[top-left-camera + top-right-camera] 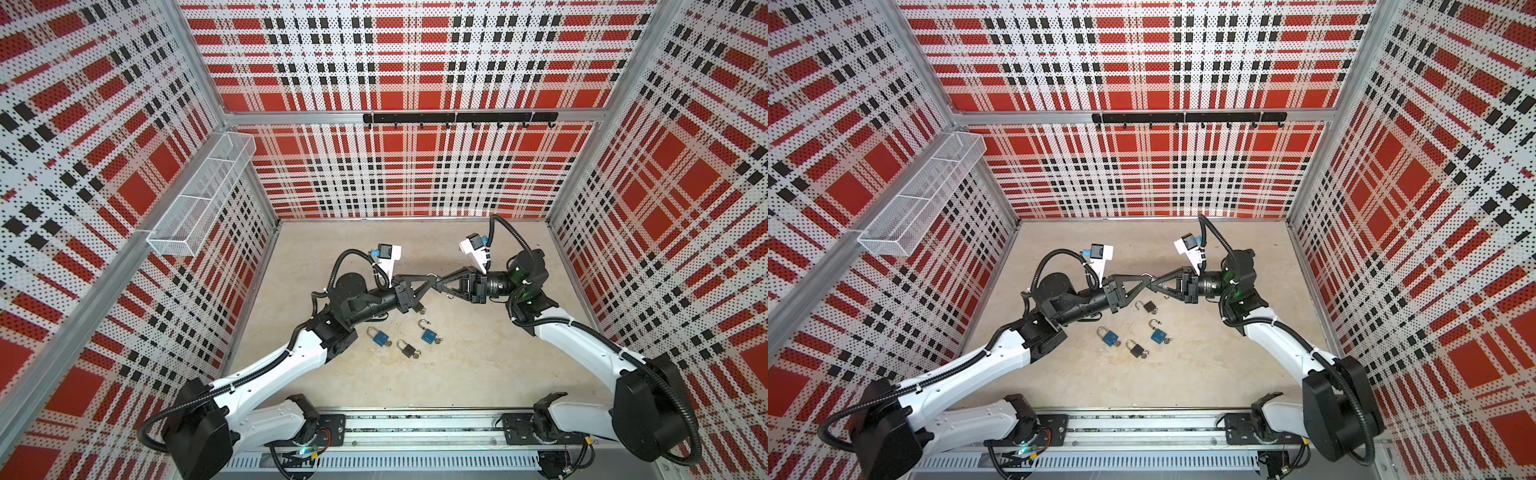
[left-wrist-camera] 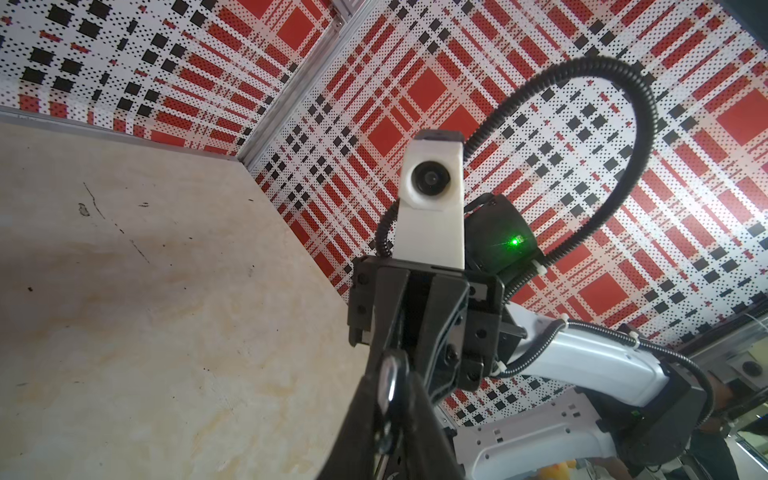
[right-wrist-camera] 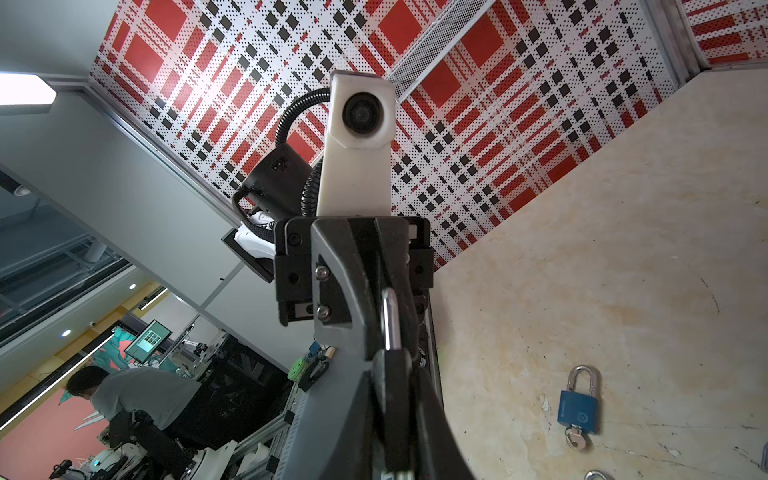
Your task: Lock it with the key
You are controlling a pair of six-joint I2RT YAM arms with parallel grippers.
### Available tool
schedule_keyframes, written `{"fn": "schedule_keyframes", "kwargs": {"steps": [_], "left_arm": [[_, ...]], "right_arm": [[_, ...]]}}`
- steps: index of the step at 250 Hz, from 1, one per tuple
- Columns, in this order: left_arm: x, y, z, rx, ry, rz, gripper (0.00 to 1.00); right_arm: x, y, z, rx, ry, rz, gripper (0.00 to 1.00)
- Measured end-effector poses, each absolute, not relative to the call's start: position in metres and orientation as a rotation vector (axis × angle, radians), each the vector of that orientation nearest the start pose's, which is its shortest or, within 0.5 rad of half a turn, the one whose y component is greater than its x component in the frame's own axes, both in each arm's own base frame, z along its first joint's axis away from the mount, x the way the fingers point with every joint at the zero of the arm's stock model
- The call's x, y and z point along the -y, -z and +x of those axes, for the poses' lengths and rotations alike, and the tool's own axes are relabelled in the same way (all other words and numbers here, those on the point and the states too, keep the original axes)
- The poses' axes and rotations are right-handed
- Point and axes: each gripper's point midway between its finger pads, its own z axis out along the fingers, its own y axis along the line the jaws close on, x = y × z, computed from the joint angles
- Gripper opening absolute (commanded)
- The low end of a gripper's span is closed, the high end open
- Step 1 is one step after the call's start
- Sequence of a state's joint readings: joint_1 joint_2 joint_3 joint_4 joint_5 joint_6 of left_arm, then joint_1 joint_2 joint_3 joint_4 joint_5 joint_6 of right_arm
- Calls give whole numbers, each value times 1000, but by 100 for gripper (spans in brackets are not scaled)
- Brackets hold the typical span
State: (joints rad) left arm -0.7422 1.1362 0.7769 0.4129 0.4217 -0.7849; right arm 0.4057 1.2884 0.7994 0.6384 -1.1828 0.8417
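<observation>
1. In both top views the left gripper (image 1: 426, 277) and right gripper (image 1: 437, 283) meet tip to tip above the bench (image 1: 478, 374). A silver shackle (image 1: 1145, 275) shows between them.
2. Left wrist view: the left jaws are nearly pressed together, pinching the shackle (image 2: 388, 374).
3. Right wrist view: the right jaws pinch the black padlock (image 3: 392, 390) by its body, clear of the bench, its shackle running into the left jaws. A blue padlock (image 3: 578, 409) with its key (image 3: 575, 438) inserted lies on the bench, apart.
4. Judgement: the step in hand is passing the padlock from the right gripper to the left. Whether the shackle is seated cannot be told, and the held lock's key is not clearly visible.
5. The next move calls for a steady left hold while the right jaws let go.
</observation>
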Motion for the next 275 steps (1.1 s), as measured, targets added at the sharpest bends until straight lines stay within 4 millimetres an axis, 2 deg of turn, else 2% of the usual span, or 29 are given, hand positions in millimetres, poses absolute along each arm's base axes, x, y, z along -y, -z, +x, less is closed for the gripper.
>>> {"fn": "schedule_keyframes", "kwargs": {"steps": [53, 119, 126, 138, 151, 177, 227, 275], "left_arm": [[315, -336, 240, -1699, 1504, 337, 0], [314, -336, 240, -1690, 1515, 330, 0], [313, -335, 241, -1687, 1516, 328, 0], [313, -335, 241, -1682, 1519, 325, 0], [313, -335, 240, -1680, 1524, 327, 0], [314, -326, 237, -1706, 1531, 339, 0], [313, -320, 240, -1720, 1520, 329, 0], [309, -315, 251, -1736, 1497, 302, 0]], "right_arm": [[-277, -326, 238, -1643, -1761, -790, 0], [-278, -326, 238, -1641, -1759, -789, 0], [-278, -326, 238, -1641, -1759, -789, 12], [-279, -326, 238, -1643, -1759, -787, 23], [-279, -326, 240, -1645, -1752, -769, 30], [-279, -329, 246, -1629, -1725, -742, 39], [-265, -332, 262, -1625, -1672, -667, 45], [-244, -335, 266, -1616, -1620, -607, 46]]}}
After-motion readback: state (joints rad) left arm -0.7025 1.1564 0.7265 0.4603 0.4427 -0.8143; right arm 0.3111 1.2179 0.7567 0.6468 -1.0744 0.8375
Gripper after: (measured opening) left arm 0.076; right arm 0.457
